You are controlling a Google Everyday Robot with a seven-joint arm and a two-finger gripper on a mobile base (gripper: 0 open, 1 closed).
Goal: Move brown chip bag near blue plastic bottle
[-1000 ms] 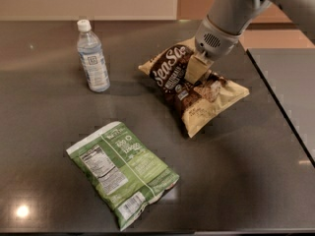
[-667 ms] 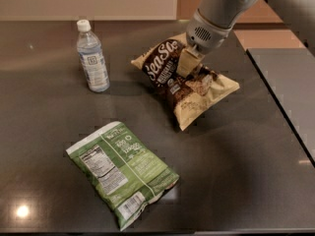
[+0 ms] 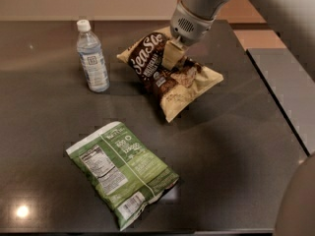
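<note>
Our arm (image 3: 199, 4) slants down from the upper right; our pincer (image 3: 172, 62) (cream fingers pointing downward) is clamped on the brown chip bag (image 3: 191, 90).

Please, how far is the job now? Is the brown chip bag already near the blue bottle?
Done: the tool is clamped on the middle of the brown chip bag, at the table's far side. In hand: the bag, partly lifted, sits right of the upright blue plastic bottle, a gap between them. Left: close that gap, set the bag down, release.
</note>
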